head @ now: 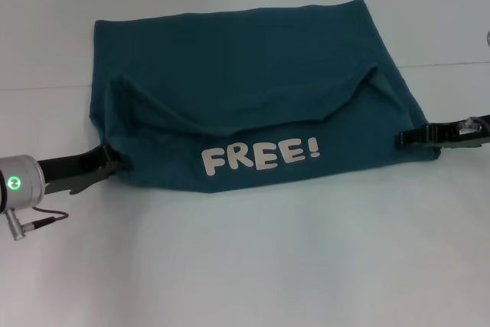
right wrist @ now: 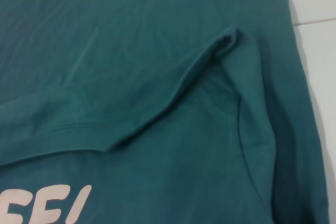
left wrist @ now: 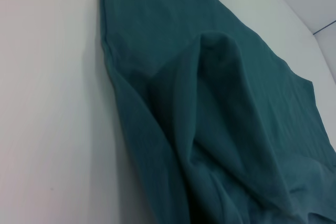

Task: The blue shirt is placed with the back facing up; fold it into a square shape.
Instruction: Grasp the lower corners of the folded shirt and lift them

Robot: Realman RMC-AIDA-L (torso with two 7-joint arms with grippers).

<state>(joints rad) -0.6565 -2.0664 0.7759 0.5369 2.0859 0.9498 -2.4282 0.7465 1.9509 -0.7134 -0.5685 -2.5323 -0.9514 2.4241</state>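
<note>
A: Where did the shirt (head: 253, 89) lie, and how far along did the folding look?

B: It lay on the white table (head: 253, 266), mid-scene, already gathered into a wide rectangle. The near part had been turned up over the rest, so the white "FREE!" lettering (head: 260, 156) showed along the near edge, with a drooping flap edge just beyond it. The plain side filled the far half. Judging from that, the sleeves and one lengthwise fold seemed done; the shape was still wider than deep, so at least one more fold, side over side, appeared to be left before it would be square.

A: And its direction?

B: Its long axis ran left to right. The lettering read upright from the robot's side, with the folded edge nearest the robot.

A: The grippers?

B: The left gripper (head: 121, 160) sat at the near-left corner, its tips touching or tucked into the cloth. The right gripper (head: 404, 138) met the right edge, near corner. Each seemed to be at the fabric, but whether either was pinching it or parted could not be told; the wrist views showed only cloth, with a raised ridge of folded material.

A: Any mess to fix?

B: The flap edge sagged unevenly, and the near-right corner looked bunched.
</note>
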